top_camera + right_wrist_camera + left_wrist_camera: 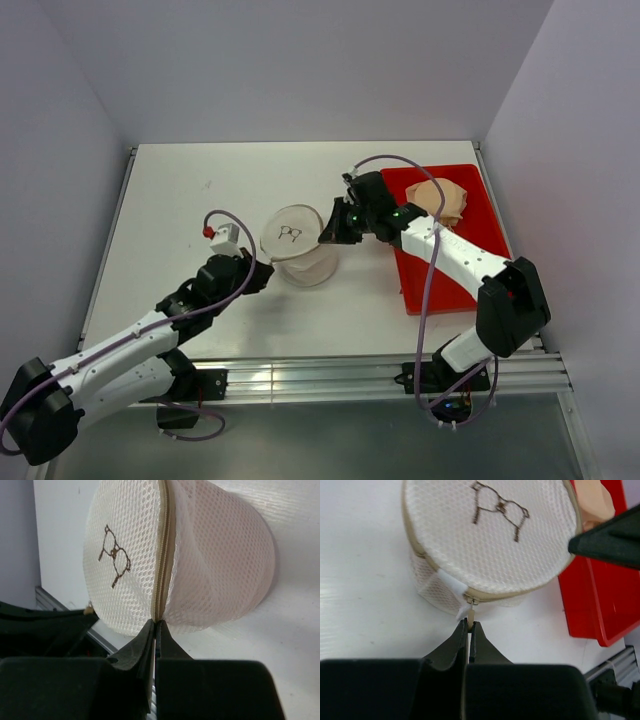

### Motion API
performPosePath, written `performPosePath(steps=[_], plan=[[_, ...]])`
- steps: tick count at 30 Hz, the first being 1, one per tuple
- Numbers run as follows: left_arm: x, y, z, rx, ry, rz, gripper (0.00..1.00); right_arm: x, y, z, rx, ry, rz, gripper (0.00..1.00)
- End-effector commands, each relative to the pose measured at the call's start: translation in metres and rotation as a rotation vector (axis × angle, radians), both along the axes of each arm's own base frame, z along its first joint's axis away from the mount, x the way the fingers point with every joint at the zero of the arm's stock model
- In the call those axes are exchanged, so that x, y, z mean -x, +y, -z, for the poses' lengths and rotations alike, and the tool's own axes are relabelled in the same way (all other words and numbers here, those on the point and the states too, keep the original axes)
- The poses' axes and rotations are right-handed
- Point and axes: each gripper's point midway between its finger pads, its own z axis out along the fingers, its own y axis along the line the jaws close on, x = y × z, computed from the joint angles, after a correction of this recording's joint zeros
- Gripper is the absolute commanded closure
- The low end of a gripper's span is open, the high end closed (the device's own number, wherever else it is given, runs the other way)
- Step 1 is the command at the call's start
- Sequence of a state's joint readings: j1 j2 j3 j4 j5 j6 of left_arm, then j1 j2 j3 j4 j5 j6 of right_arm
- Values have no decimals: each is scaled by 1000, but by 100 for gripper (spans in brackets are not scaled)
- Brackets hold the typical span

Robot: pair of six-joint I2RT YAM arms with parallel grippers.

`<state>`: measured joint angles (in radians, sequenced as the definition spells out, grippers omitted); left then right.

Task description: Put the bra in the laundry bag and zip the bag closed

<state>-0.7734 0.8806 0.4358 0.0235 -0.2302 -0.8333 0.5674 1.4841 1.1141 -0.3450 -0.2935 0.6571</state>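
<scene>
1. Laundry bag (pixel 298 245): sitting at the centre of the top view on the white table (pixel 180 190), with its printed round face showing upward. Where you are seeing the zipper, it is lying closed.
2. Your left gripper (pixel 470 625): reaching in from the lower left, fingers pressing together on the zipper pull (pixel 471 612).
3. Your right gripper (pixel 156 625): coming in from the right, fingers pinching tight on the bag's zipper seam.
4. Red tray (pixel 440 290): lying at the right of the frame, carrying a tan-peach garment (pixel 440 200).
5. Bra: not showing through the mesh.
</scene>
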Motion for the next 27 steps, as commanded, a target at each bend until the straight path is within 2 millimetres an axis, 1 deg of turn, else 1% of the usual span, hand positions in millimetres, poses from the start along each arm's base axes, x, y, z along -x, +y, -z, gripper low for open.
performPosePath(steps=[1,5,7,8,9,10,11,15,16,19,20,21,22,23,24,27], plan=[[-4,27,16,-54,51,-89,100,-8,-6,-4,42,-59,-100,100],[-16,60,29,-70,104,-218,100,-13,-14,2,54,-56,-102,100],[-17,69,32,-65,122,-243,100,-17,-20,3,54,-54,-92,100],[-21,79,33,-66,129,-279,100,-19,-21,3,55,-57,-90,100],[-23,83,34,-68,134,-291,100,-20,-23,4,58,-55,-88,100],[-25,85,35,-65,140,-300,100,-22,-24,3,57,-57,-86,100],[-29,93,37,-73,149,-323,100,-24,-25,1,60,-63,-88,100],[-38,94,34,-70,155,-331,100,-29,-25,-3,68,-69,-92,100],[-40,94,33,-76,154,-332,100,-34,-25,-8,70,-82,-86,100],[-45,94,27,-79,145,-343,100,-37,-25,-9,88,-85,-85,100],[-48,94,21,-79,132,-344,100,-42,-26,-14,99,-96,-78,100],[-49,93,18,-77,126,-342,100,-45,-26,-13,107,-92,-78,100],[-51,92,13,-69,117,-339,100,-47,-24,-20,106,-97,-84,100],[-52,91,10,-62,109,-336,100,-50,-23,-19,113,-93,-87,100],[-53,90,5,-57,102,-332,100,-52,-22,-25,111,-105,-87,100],[-53,86,0,-48,98,-313,100,-56,-23,-26,123,-107,-82,100]])
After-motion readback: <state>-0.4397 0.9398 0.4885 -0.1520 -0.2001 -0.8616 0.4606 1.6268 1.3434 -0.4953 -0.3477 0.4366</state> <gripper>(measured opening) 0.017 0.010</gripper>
